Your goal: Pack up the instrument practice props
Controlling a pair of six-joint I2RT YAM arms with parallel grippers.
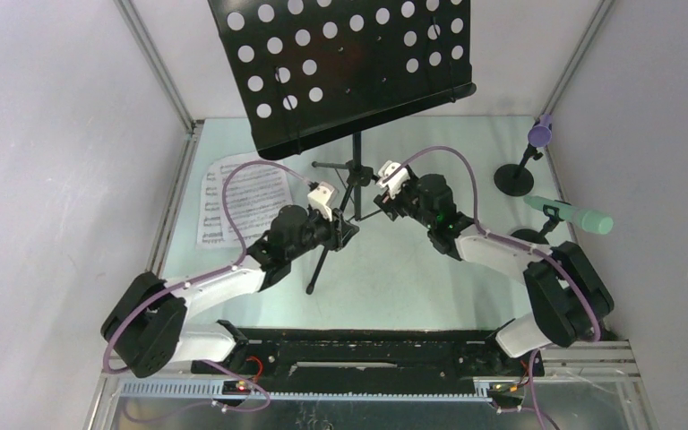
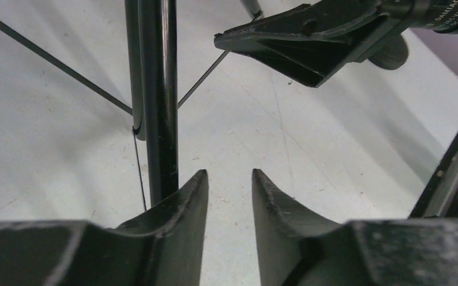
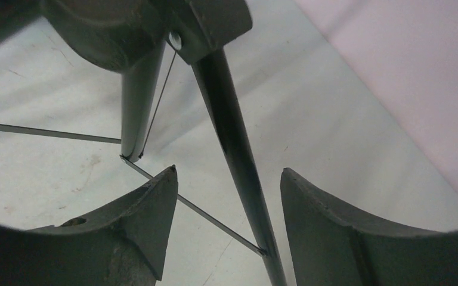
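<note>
The black tripod music rack (image 1: 349, 67) stands mid-table, its perforated plate tilted over the back. My left gripper (image 1: 344, 229) is well above the table at the tripod's near-left leg. In the left wrist view this gripper (image 2: 229, 174) is open by a narrow gap with nothing in it, and the black tube (image 2: 161, 113) runs just outside its left finger. My right gripper (image 1: 383, 204) is on the tripod's right side. In the right wrist view it (image 3: 229, 169) is open, with a tripod leg (image 3: 238, 155) passing untouched between its fingers. White sheet-music pages (image 1: 242, 206) lie flat at the left.
A purple microphone (image 1: 540, 134) stands in a round-based holder (image 1: 512, 179) at the back right. A mint-green microphone (image 1: 573, 217) rests on a second holder (image 1: 528, 237) beside the right arm. Thin brace rods (image 3: 48, 132) spread from the tripod hub. Enclosure walls close both sides.
</note>
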